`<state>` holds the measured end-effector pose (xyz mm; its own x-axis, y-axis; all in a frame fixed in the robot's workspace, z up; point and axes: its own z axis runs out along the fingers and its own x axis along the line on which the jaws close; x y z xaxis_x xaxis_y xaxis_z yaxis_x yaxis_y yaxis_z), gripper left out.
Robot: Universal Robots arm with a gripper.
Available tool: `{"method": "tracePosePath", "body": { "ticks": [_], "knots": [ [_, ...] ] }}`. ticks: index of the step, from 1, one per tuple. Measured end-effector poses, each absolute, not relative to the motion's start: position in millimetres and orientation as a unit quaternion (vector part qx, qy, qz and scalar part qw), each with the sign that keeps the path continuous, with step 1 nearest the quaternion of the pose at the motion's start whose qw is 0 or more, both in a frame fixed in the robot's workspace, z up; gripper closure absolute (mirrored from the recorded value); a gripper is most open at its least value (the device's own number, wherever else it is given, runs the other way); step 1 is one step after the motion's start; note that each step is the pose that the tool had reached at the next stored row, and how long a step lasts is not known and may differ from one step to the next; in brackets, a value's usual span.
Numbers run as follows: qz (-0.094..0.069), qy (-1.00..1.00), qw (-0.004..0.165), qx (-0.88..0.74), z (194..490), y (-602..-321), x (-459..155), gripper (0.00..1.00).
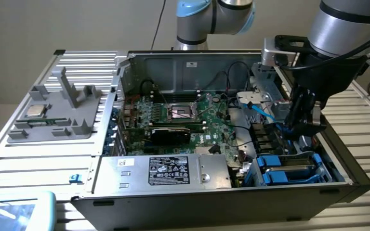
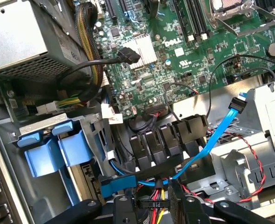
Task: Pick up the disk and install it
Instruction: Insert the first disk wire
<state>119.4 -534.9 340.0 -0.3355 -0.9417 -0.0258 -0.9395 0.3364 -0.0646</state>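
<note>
Wrist view shows "DELL" on motherboard (image 2: 212, 60); state of end effector (image 2: 152, 203) cannot be told.

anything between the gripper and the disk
Yes: a blue cable crosses right under the gripper, over red and yellow wires. The disk sits off to one side in its blue bracket; nothing visible lies on it.

The wrist view's edge cuts off the hand (image 2: 152, 208).
</note>
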Motion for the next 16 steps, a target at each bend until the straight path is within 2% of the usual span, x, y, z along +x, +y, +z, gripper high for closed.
{"method": "tracePosePath", "body": {
  "ticks": [9, 16],
  "knots": [
    [-0.039, 0.817, 0.016, -0.576, 342.6, -531.5, 110.1, 0.63],
    [-0.047, 0.828, 0.016, -0.558, 341.3, -531.5, 109.3, 0.63]
  ]
}}
